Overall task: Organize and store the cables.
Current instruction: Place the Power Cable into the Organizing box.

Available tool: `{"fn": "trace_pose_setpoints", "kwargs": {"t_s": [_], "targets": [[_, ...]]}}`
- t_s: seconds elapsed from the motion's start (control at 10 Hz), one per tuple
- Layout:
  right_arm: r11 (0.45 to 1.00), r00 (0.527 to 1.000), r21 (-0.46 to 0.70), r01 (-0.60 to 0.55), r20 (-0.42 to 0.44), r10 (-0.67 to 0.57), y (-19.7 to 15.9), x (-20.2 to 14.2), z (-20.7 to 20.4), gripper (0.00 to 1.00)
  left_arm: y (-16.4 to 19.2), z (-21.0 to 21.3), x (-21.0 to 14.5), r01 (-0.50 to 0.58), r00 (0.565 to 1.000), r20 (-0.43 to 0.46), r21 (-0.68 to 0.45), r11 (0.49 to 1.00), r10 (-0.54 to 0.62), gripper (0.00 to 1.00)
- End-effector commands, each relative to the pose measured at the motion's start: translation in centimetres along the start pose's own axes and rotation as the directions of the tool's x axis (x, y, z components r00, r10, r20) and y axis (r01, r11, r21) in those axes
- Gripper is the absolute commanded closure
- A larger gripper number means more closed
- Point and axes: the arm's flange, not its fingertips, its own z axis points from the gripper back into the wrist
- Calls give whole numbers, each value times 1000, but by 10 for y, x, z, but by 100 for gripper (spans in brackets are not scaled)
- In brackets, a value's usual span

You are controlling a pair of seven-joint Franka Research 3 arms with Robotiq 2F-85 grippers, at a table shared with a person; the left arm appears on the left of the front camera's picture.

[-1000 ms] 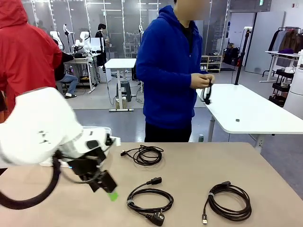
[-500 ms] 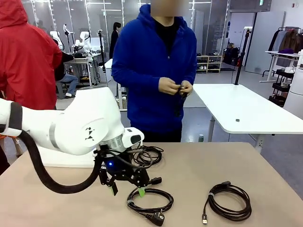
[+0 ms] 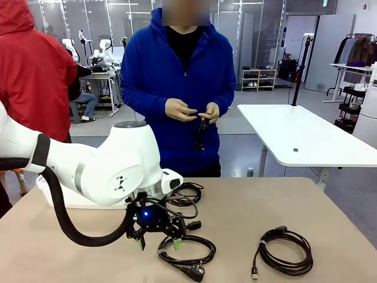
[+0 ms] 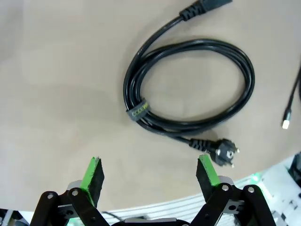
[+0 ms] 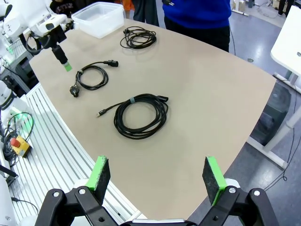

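- The white bin (image 3: 56,199) sits at the table's left end (presumably where the cables go).
- The left gripper (image 3: 158,242) hovers with jaws wide apart and nothing in them, just above the power-plug cable (image 4: 137,109), which lies loose on the table.
- A thinner coil (image 3: 196,195) lies behind it, near the bin.
- The person's hand (image 3: 179,110) holds a fourth cable (image 3: 202,132).
- The USB-ended coil (image 3: 305,254) lies untouched to the right.
- The right gripper (image 5: 156,174) hangs open and empty, well apart from the cables.
- Storing looks barely begun.

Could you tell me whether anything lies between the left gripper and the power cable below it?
Nothing visible does. The left gripper, jaws open, hangs over the power cable, with bare table around the coil.
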Motion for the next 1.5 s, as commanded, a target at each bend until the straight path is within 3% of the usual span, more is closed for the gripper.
{"fn": "trace_pose_setpoints", "kwargs": {"t_s": [0.0,0.1,0.2,1.0,1.4], "targets": [[1000,1000,6,-18,12,18,0,1,2,0,-10,-19,1,-86,995,53,16,996,85,0],[1000,1000,6,-18,12,18,0,1,2,0,-8,-26,2,-118,990,74,-6,993,118,0],[1000,1000,6,-18,12,18,0,1,2,0,-6,-31,4,-161,985,78,44,986,157,0],[1000,1000,6,-18,12,18,0,1,2,0,0,-51,17,-170,985,15,85,982,169,0],[1000,1000,6,-18,12,18,0,1,2,0,0,-52,18,-156,987,-8,101,983,158,14]]}}
